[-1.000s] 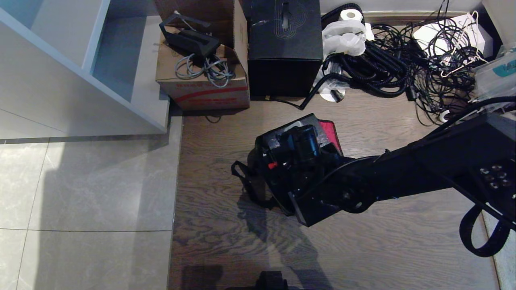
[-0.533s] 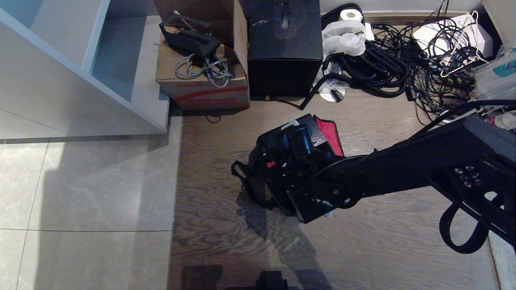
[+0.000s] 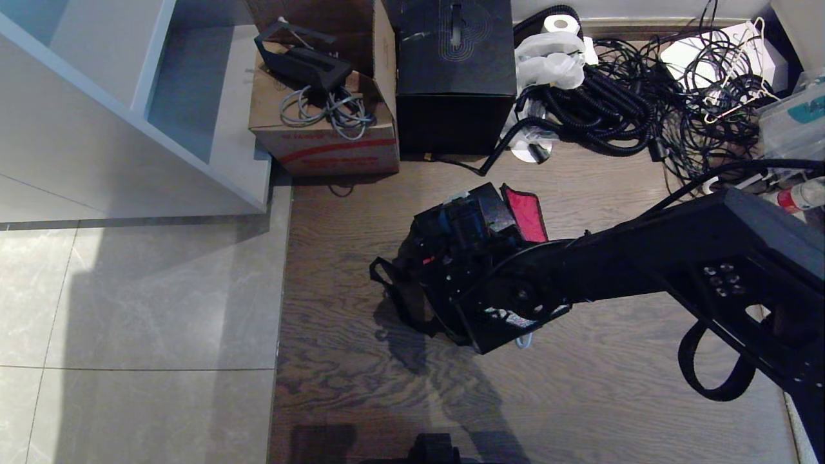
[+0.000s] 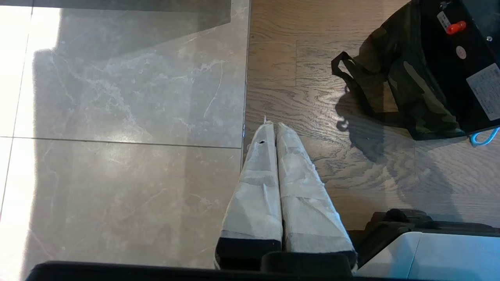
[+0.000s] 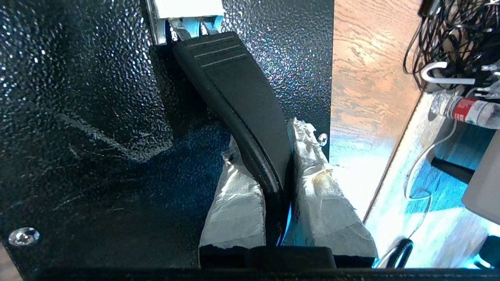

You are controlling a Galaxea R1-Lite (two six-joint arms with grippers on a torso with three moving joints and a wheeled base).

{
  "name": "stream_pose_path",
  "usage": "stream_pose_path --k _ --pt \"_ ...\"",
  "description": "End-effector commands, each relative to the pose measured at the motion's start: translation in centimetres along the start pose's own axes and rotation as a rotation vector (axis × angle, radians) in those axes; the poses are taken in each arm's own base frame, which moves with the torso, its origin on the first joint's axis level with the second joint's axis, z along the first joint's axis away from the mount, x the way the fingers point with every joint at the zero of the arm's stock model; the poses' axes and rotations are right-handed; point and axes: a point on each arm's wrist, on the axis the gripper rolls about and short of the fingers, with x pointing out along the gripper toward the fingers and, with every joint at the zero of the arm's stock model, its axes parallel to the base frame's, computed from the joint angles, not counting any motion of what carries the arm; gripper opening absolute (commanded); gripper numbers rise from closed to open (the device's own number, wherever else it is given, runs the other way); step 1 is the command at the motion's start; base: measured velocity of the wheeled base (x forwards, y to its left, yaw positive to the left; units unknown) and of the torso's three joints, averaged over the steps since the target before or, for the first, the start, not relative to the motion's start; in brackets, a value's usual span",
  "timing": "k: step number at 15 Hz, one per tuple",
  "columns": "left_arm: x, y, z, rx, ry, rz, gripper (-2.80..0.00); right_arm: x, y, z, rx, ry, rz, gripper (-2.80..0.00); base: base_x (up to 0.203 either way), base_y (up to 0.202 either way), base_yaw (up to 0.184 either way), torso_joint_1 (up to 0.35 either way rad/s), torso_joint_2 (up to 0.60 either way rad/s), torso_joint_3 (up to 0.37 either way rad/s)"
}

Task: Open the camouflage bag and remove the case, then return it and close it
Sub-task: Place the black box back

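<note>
The camouflage bag (image 3: 412, 293) sits open on the wooden floor, its red lining (image 3: 528, 216) turned up on the far side. Its camouflage cloth (image 4: 414, 93) and black strap (image 4: 351, 82) also show in the left wrist view. The case (image 3: 493, 209), speckled grey-black (image 5: 78, 117), stands in the bag's mouth under my right wrist. My right gripper (image 5: 265, 140) is shut on the case's black handle (image 5: 234, 86), one taped finger on each side. My left gripper (image 4: 272, 125) hangs shut and empty over the seam between tile and wood, well away from the bag.
Behind the bag stand a red-striped cardboard box (image 3: 322, 132) and a larger black cube box (image 3: 454, 84). A tangle of black cables (image 3: 644, 103) fills the far right. A white shelf unit (image 3: 129, 122) is at the left, grey tiles (image 3: 129, 309) in front of it.
My right forearm has swung lower and leftward in the head view. The wrist and the case have tipped slightly toward the far side. The grip on the handle is unchanged.
</note>
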Motion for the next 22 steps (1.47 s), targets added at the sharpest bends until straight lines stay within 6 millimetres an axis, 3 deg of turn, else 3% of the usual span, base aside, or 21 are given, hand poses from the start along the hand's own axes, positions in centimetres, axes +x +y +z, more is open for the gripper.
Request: stream_pose_path --k 1,5,10,15,22 --pt "0.0 0.0 0.0 0.000 0.000 0.000 -2.80 -0.3 -0.6 0.7 0.016 -0.009 -0.007 -2.80 0.000 0.000 0.000 0.000 0.00 0.000" --pt "0.0 0.0 0.0 0.000 0.000 0.000 -2.80 -0.5 -1.2 1.5 0.024 -0.013 -0.007 -2.80 0.000 0.000 0.000 0.000 0.00 0.000" --pt "0.0 0.0 0.0 0.000 0.000 0.000 -2.80 -0.2 -0.5 1.1 0.029 -0.004 -0.006 -2.80 0.000 0.000 0.000 0.000 0.00 0.000" --pt "0.0 0.0 0.0 0.000 0.000 0.000 -2.80 0.7 1.1 0.7 0.041 0.003 -0.006 -2.80 0.000 0.000 0.000 0.000 0.00 0.000" --pt "0.0 0.0 0.0 0.000 0.000 0.000 -2.80 2.8 1.9 0.1 0.082 0.026 -0.029 -2.80 0.000 0.000 0.000 0.000 0.00 0.000"
